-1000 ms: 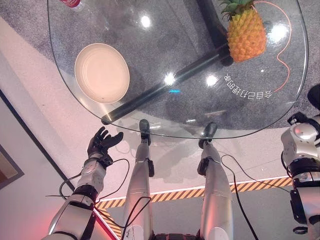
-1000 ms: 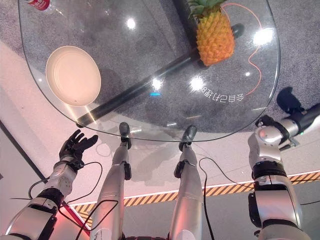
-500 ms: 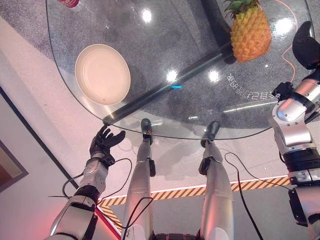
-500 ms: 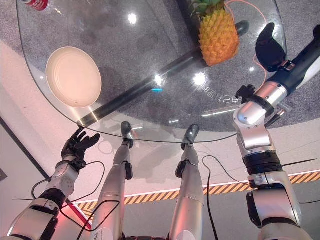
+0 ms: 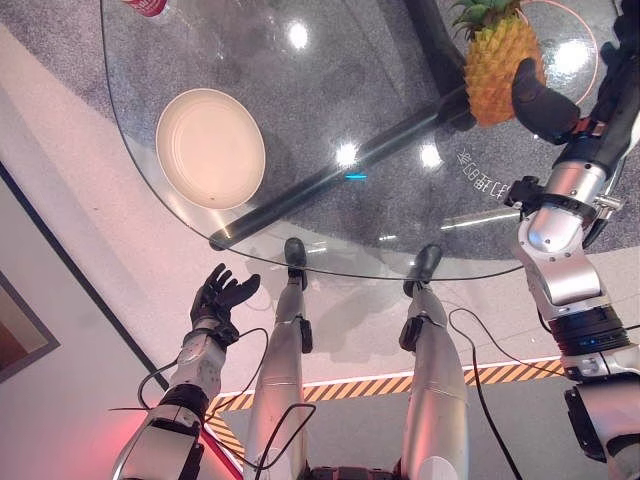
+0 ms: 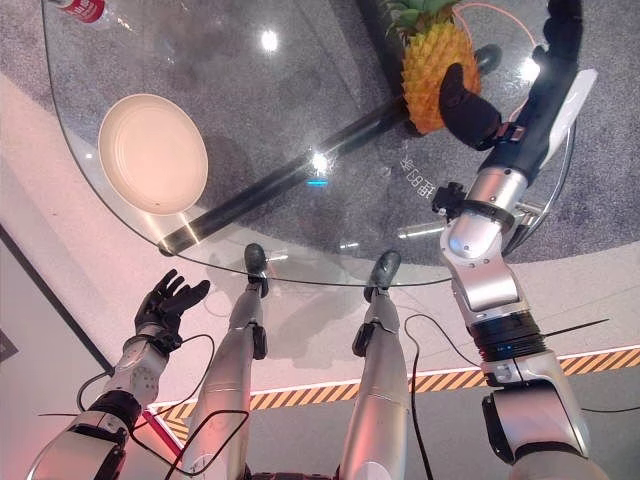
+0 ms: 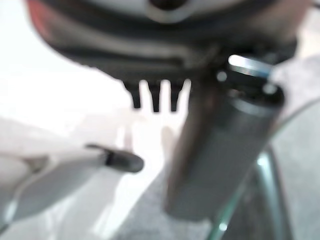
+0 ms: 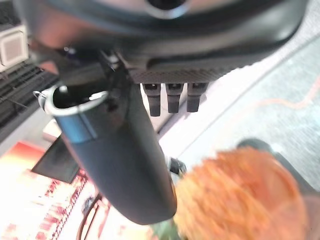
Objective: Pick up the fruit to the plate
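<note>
An orange pineapple [image 5: 493, 70] with a green crown stands upright on the far right of the glass table [image 5: 330, 90]. A cream plate [image 5: 210, 148] lies empty on the table's left side. My right hand [image 6: 532, 100] is raised over the table just right of the pineapple, open, with the thumb [image 5: 540, 95] reaching in front of the fruit and the fingers [image 6: 560, 35] straight. The right wrist view has the thumb [image 8: 120, 160] close beside the pineapple [image 8: 240, 200]; I cannot tell whether they touch. My left hand [image 5: 222, 295] hangs open below the table's near edge, holding nothing.
A clear bottle with a red label [image 5: 145, 5] stands at the table's far left edge. A dark bar [image 5: 330, 180] of the table's frame runs under the glass between plate and pineapple. An orange cord [image 5: 598, 45] curls behind the fruit.
My right arm has swung up from the table's right edge and inward, bringing the open hand next to the pineapple. The left hand has stayed low and open.
</note>
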Controlling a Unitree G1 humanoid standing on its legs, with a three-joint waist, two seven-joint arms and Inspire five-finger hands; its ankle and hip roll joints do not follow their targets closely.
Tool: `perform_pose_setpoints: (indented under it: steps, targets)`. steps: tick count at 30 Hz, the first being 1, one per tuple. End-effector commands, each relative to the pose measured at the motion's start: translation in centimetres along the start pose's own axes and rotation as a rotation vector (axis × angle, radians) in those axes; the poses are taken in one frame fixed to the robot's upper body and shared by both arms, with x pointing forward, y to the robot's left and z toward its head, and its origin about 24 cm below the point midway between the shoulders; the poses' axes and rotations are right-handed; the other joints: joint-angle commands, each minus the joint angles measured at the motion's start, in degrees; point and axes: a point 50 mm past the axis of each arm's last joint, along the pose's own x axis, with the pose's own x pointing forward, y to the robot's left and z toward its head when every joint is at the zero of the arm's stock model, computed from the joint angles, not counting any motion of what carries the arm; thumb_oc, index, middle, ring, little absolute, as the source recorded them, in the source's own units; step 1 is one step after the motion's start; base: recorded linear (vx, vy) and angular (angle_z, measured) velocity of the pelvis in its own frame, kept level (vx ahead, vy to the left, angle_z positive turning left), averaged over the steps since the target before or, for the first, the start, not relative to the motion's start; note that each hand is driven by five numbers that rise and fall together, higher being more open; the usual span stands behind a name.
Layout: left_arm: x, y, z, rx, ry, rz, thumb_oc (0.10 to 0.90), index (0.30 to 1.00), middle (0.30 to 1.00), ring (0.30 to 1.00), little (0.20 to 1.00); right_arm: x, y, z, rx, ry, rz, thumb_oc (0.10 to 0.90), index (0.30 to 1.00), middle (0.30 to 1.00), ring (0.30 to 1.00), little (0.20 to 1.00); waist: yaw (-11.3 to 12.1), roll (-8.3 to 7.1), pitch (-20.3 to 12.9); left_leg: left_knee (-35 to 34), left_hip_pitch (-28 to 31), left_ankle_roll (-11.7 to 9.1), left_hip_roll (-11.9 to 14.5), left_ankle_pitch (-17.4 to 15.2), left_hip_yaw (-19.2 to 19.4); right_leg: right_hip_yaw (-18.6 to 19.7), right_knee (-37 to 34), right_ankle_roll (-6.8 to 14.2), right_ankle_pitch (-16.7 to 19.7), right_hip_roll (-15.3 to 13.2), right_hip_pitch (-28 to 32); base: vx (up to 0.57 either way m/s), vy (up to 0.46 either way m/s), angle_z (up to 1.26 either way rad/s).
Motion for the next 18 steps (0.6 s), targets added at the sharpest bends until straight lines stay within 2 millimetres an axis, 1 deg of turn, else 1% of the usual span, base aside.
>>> perform_pose_setpoints:
  steps: [1,6,11,16,18]
  targets:
    - [-1.62,3.45,-2.06,0.022,0.023,0.096,0.800,0.900,0.900,0.900,0.900,0.47,-0.20,4.36,0.021,-0.222,0.049,0.800,0.900,0.900,0.900,0.900,-0.82,1.42,-1.20,4.65,0.53,-0.98,2.36,-2.91,-2.09,3.67,1.62,4.18,2.85,-1.70,-0.72,0.00,0.000,0.00]
    - [-1.76,3.18,-2.58,0.024,0.032,0.093,0.800,0.900,0.900,0.900,0.900,0.03,0.29,4.22,0.049,-0.208,0.086,0.800,0.900,0.900,0.900,0.900,-0.79,1.58,-1.20,4.14,1.20,-1.07,2.47,-2.68,-1.75,3.52,1.50,4.15,2.82,-1.83,-0.22,0.00,0.000,0.00]
    - [-1.78,3.29,-2.65,0.023,0.040,0.094,0.800,0.900,0.900,0.900,0.900,-0.20,0.64,4.78,0.049,-0.214,0.115,0.800,0.900,0.900,0.900,0.900,-0.89,1.63,-1.20,3.84,1.71,-1.24,2.62,-2.44,-1.36,3.47,1.40,4.23,2.93,-1.94,0.07,0.00,0.000,0.00]
    - [-1.83,3.07,-2.90,0.024,0.043,0.092,0.800,0.900,0.900,0.900,0.900,-0.21,0.66,4.69,0.013,-0.213,0.095,0.800,0.900,0.900,0.900,0.900,-0.90,1.67,-1.20,3.60,2.15,-1.28,2.77,-2.37,-1.22,3.48,1.47,4.29,2.89,-1.96,0.29,0.00,0.000,0.00]
    - [-1.82,2.93,-2.99,0.027,0.045,0.091,0.800,0.900,0.900,0.900,0.900,0.02,0.49,4.60,-0.028,-0.229,0.056,0.800,0.900,0.900,0.900,0.900,-0.79,1.72,-1.20,3.61,2.19,-1.26,2.77,-2.38,-1.25,3.39,1.53,4.37,2.94,-2.04,0.28,0.00,0.000,0.00]
